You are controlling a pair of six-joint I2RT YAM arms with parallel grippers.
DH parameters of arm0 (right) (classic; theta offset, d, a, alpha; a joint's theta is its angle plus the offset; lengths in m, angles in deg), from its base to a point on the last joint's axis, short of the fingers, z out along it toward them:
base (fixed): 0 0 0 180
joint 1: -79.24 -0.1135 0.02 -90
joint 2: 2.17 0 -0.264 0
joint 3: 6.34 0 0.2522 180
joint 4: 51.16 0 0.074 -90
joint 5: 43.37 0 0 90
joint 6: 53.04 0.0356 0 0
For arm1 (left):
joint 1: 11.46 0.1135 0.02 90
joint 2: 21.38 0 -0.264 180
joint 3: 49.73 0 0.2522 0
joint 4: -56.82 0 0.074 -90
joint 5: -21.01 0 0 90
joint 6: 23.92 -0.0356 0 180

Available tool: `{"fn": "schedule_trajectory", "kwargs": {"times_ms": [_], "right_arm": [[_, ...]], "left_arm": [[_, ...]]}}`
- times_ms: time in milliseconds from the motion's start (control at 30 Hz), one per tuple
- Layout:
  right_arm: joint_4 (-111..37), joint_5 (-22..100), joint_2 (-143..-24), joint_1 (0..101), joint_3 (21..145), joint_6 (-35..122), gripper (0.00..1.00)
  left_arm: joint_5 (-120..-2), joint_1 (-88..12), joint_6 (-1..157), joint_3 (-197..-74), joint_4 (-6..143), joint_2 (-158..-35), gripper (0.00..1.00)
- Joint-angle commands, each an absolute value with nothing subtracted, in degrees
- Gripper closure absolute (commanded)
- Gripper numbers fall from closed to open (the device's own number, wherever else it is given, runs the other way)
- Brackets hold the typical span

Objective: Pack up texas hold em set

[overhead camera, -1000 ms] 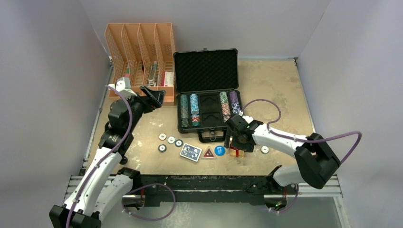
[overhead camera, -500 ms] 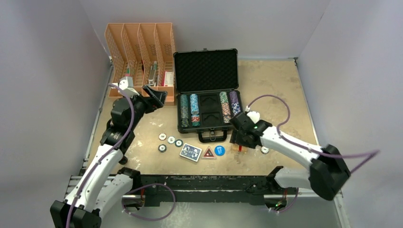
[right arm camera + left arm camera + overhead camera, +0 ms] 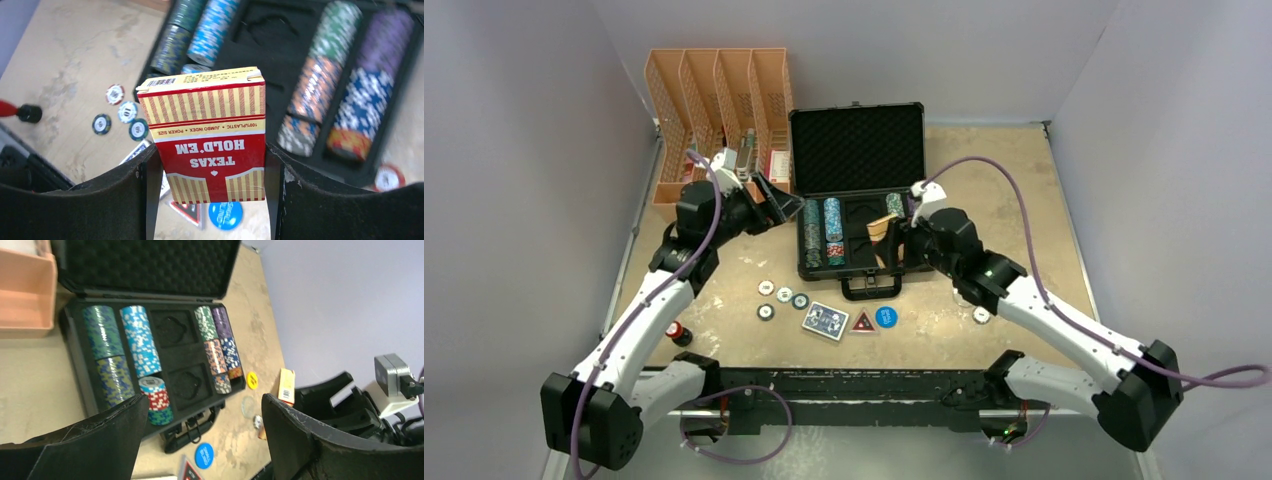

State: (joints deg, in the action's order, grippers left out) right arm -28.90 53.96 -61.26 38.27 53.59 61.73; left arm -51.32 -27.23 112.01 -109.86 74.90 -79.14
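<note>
Your right arm's fingers are clamping the red Texas Hold'em deck by its two long side edges, low on the box. They are holding it above the tray of the open black case, near the tray's middle. Your left arm's fingers are hanging spread and empty just off the case's left side. Both card wells in the case's middle are lying bare between the chip rows.

I am judging the deck light and stiff but glossy, so it is likely wanting to pivot in a two-point pinch. You are better off gripping nearer its middle and laying it flat, since the foam is looking snug.

The blue deck, loose chips and button discs are waiting on the desk in front of the case's handle.
</note>
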Motion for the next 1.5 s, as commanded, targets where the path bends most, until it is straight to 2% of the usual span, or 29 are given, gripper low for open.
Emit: {"fn": "schedule_trajectory", "kwargs": {"times_ms": [0, 100, 233, 633, 700, 767, 967, 1033, 1100, 1133, 1200, 1267, 1333, 1467], "right_arm": [[-50.34, 39.03, -64.86, 37.93, 56.25, 44.88, 0.51], [-54.73, 32.01, -68.67, 37.89, 57.87, 39.4, 0.51], [-55.16, 24.09, -73.53, 37.93, 60.99, 32.45, 0.5], [-47.04, 14.87, -80.3, 37.58, 67.56, 26.59, 0.5], [-45.86, 14.32, -81.03, 37.5, 68.21, 26.25, 0.5], [-44.26, 14.11, -81.91, 37.41, 68.85, 25.69, 0.51], [-39.21, 13.67, -84.78, 37.41, 71.33, 23.8, 0.53], [-38.72, 13.31, -85.24, 37.41, 71.65, 23.82, 0.53], [-38.6, 12.89, -85.61, 37.41, 72.03, 24.47, 0.49], [-38.46, 13.03, -85.66, 37.41, 72.35, 24.72, 0.42], [-40.08, 13.13, -84.72, 37.41, 71.56, 25.64, 0.22], [-42.45, 13.36, -82.34, 37.41, 69.56, 27.37, 0.14], [-46.08, 16.08, -78.99, 37.44, 67.19, 30.49, 0.12], [-52.77, 29.15, -71.0, 37.58, 61.64, 36.83, 0.11]], "left_arm": [[-42.95, -27.01, 115.37, -113.28, 74.42, -79.42, 0.18], [-40.45, -26.98, 117.97, -113.03, 75.25, -79.61, 0.18], [-33.42, -27.35, 127.02, -110.2, 66.11, -82.2, 0.18], [-32.02, -33.26, 124.76, -107.42, 65.85, -87.21, 0.22], [-32.52, -33.92, 124.13, -107.24, 66.2, -87.8, 0.31], [-33.78, -34.01, 122.33, -107.85, 68.3, -88.56, 0.47], [-39.03, -33.99, 114.47, -112.18, 78.52, -89.82, 0.7], [-39.11, -34.01, 113.51, -112.52, 79.62, -89.85, 0.81], [-39.22, -33.97, 112.67, -112.53, 80.08, -90.02, 0.96], [-39.27, -34.0, 112.47, -112.61, 80.17, -90.11, 1.0], [-39.56, -34.0, 112.42, -113.06, 79.85, -90.24, 1.0], [-41.16, -33.96, 112.77, -113.94, 79.21, -90.29, 1.0], [-44.98, -33.98, 113.01, -115.44, 79.05, -89.98, 1.0], [-54.56, -33.92, 113.74, -117.73, 75.88, -90.34, 1.0]]}}
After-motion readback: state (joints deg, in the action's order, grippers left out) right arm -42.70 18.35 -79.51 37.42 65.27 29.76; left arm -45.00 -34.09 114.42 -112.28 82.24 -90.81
